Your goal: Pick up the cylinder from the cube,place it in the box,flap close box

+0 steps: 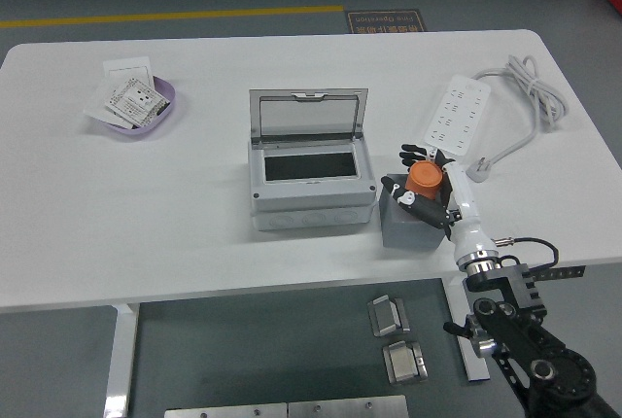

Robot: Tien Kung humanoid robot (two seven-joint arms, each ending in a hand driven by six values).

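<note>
Head view: right hand (432,190) fingers (413,154) curl around the orange cylinder (424,179) atop the grey cube (408,228).

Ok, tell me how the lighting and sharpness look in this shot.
Head view: even, soft overhead light, only faint shadows beside the box and cube; the raised lid's clear pane looks greyish; the orange cylinder in the right hand is sharp, no motion blur.

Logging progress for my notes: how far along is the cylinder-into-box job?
Nothing is finished yet. In hand: the right hand is wrapped around the orange cylinder, which sits atop the grey cube. Left: lifting it, placing it in the open box, and closing the raised lid.
</note>
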